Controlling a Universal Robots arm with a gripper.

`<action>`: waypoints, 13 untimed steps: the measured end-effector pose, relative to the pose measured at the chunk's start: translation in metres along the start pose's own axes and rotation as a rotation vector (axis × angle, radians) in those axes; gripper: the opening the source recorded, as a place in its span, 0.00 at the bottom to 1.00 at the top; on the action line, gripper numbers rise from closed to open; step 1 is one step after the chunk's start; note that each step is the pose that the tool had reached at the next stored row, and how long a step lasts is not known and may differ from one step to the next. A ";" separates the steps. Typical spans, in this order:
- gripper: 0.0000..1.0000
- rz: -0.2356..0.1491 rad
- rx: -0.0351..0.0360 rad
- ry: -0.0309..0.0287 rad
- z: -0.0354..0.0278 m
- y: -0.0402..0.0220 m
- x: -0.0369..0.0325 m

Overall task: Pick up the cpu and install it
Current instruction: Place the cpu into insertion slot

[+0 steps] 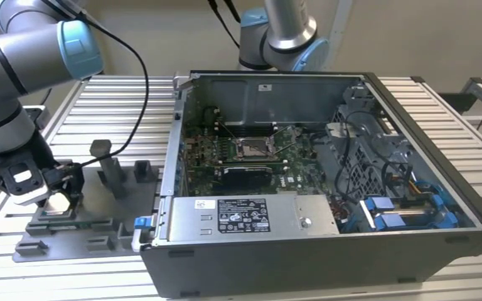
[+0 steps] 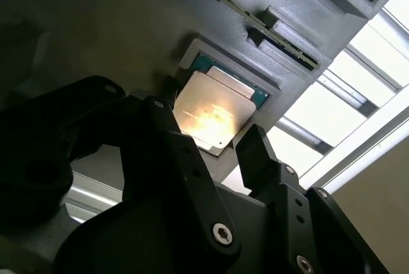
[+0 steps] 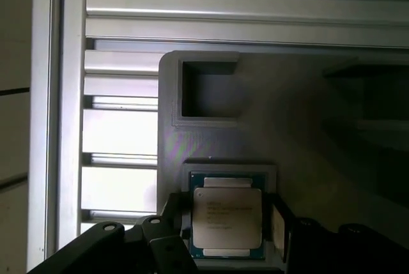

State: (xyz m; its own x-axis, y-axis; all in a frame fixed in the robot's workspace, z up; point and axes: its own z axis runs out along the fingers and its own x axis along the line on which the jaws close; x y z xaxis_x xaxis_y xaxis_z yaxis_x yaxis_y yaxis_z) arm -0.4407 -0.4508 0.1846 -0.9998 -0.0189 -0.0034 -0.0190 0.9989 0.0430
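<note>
Gripper point(image 2: 211, 124): spread, set astride cpu point(image 3: 227, 218).
Cpu: laid flat in fixture point(image 3: 211, 140) pocket; top print too small to be read.
Case point(image 1: 308, 251): open, just beside fixture.

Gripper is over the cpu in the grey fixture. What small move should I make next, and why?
Probably close the gripper gently: its fingers straddle the cpu, which sits flat in the grey fixture recess, apparently with small gaps at both sides.
</note>
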 end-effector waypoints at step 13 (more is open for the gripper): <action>1.00 0.004 0.0001 -0.0030 -0.0001 -0.0013 0.0001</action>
State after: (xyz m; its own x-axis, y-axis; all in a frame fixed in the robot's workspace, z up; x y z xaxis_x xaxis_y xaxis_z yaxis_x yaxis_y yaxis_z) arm -0.4408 -0.4521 0.1847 -0.9999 -0.0147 -0.0062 -0.0150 0.9990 0.0430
